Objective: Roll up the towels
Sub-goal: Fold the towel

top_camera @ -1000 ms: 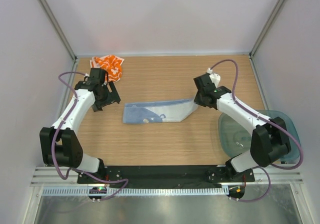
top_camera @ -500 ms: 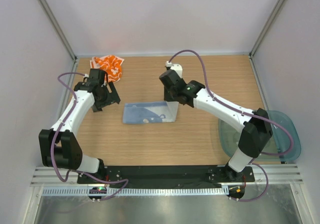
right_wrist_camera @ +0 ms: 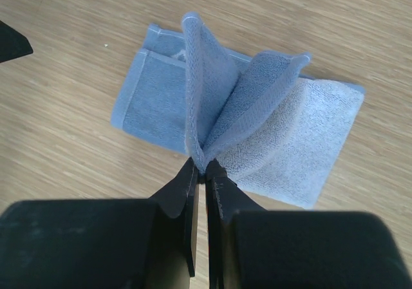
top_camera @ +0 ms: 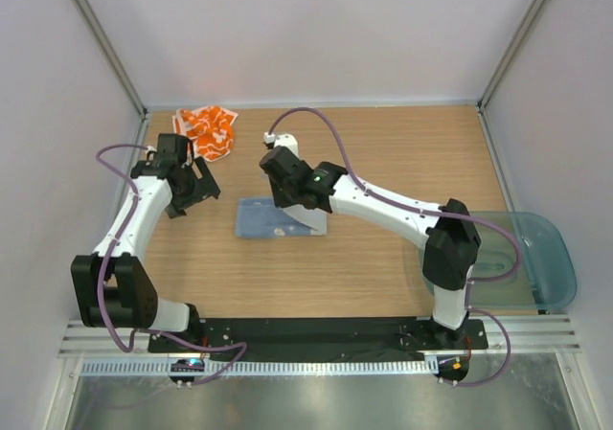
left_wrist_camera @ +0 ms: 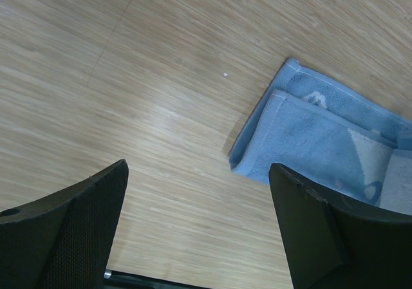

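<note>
The pale grey-blue towel (top_camera: 261,219) lies folded on the wooden table at centre-left. My right gripper (top_camera: 295,203) reaches across over it, shut on a pinched fold of its cloth, which stands up off the flat part. In the right wrist view the fingertips (right_wrist_camera: 205,167) nip that raised fold of the towel (right_wrist_camera: 151,102). My left gripper (top_camera: 196,192) hovers open just left of the towel, with only bare table between its fingers (left_wrist_camera: 198,173); the towel's left end (left_wrist_camera: 322,134) lies ahead of it. The orange-patterned white towel (top_camera: 206,126) sits crumpled at the back left corner.
A translucent teal tray (top_camera: 551,258) stands at the right edge of the table, behind the right arm's elbow. Pale walls with metal posts close in the left, back and right sides. The right arm stretches across the middle of the table.
My right gripper has swept left with the towel's right end, folding the long strip over itself into a shorter stack. The left gripper has drawn back slightly to the left.
</note>
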Motion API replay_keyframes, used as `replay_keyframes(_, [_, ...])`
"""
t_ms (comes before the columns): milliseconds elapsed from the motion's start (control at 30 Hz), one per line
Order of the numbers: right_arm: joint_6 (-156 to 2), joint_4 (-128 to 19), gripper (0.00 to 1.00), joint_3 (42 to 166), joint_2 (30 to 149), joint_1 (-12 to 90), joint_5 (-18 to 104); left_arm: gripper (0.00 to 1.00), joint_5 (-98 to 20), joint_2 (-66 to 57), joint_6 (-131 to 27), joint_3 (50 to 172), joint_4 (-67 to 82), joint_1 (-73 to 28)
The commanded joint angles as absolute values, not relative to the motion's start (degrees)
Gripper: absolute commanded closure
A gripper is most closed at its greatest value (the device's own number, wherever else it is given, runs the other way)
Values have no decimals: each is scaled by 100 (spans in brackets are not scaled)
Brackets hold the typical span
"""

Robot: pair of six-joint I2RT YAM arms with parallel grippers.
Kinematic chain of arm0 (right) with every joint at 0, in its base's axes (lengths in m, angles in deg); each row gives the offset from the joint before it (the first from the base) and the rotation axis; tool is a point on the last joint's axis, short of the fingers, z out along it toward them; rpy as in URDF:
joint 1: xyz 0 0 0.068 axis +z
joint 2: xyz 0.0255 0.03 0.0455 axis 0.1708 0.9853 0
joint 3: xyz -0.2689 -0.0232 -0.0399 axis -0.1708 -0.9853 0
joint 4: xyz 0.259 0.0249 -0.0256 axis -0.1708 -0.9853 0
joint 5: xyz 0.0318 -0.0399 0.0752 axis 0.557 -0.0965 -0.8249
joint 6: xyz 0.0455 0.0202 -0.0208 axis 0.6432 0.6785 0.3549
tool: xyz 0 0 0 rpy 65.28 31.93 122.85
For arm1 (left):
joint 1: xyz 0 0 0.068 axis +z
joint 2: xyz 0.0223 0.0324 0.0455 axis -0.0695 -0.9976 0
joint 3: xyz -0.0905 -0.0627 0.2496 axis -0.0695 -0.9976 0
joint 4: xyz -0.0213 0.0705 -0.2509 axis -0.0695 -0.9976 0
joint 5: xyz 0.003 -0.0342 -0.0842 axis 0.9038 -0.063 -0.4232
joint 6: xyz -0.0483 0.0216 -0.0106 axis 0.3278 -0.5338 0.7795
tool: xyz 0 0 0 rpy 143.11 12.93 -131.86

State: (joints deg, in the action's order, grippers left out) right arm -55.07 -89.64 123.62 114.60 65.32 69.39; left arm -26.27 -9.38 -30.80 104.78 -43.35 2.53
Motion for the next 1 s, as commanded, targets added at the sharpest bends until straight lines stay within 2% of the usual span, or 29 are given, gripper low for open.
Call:
replay_keyframes(0, [-5559,-8916,99,12759,11635,6634,6974,9,-2696,-793,-3046,10455,-4258,302])
replay_keyframes(700, [-5181,-8266,98,13216,13445,7135,6614,9,-2643,-819,-3028,10437,-4293,372])
replay_keyframes(767, [-5155,-8152,91,13233,13603,7153,6561,9,-2634,-810,-3028,10429,-4293,372])
replay_keyframes(800, [-5146,-8117,80,13233,13639,7153,6544,9,-2625,-819,-3028,10429,-4293,372])
replay_keyframes(833, [-5128,-8038,73,13225,13666,7153,6517,9,-2625,-819,-3028,10420,-4293,372])
replay_keyframes(967, [-5146,-7985,54,13312,13614,7144,6403,9,-2608,-828,-3028,10420,-4293,372])
